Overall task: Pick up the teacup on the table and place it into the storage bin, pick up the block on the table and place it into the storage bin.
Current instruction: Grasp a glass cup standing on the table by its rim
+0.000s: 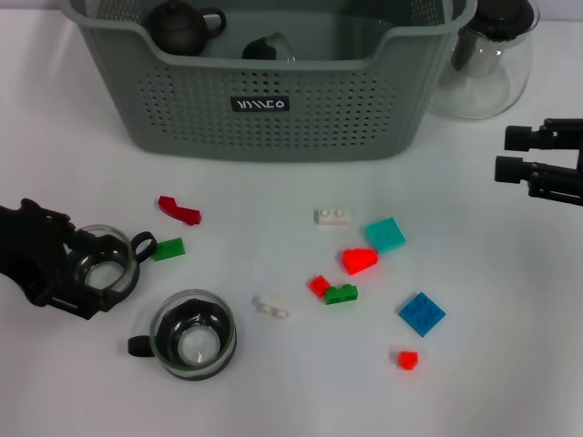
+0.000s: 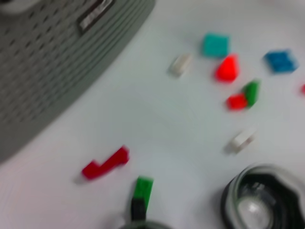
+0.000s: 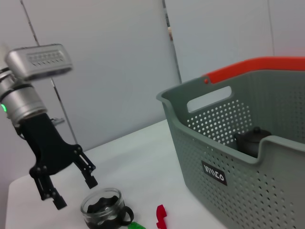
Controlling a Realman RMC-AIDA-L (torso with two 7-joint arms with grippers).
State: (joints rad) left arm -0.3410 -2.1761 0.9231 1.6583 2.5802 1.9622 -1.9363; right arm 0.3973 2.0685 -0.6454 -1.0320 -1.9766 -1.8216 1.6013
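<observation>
A glass teacup [image 1: 105, 269] with a dark liner stands at the table's left. My left gripper [image 1: 112, 273] is open, held above the cup, its fingers not around it. In the right wrist view the left gripper [image 3: 76, 193] hangs open beside that teacup [image 3: 102, 210]. A second teacup [image 1: 193, 335] [image 2: 262, 202] stands nearer the front. Several blocks lie scattered, among them a green block [image 1: 168, 248] [image 2: 143, 187] and a red block [image 1: 179, 211] [image 2: 106, 163]. The grey-green storage bin [image 1: 273, 109] [image 3: 228, 143] holds a dark teapot [image 1: 182, 25]. My right gripper [image 1: 515, 152] hovers open at the right.
A clear glass pitcher [image 1: 487, 64] with a black lid stands right of the bin. White [image 1: 332, 216], teal [image 1: 386, 234], red [image 1: 359, 260] and blue [image 1: 422, 313] blocks lie mid-table. A small white piece [image 1: 271, 309] lies near the second cup.
</observation>
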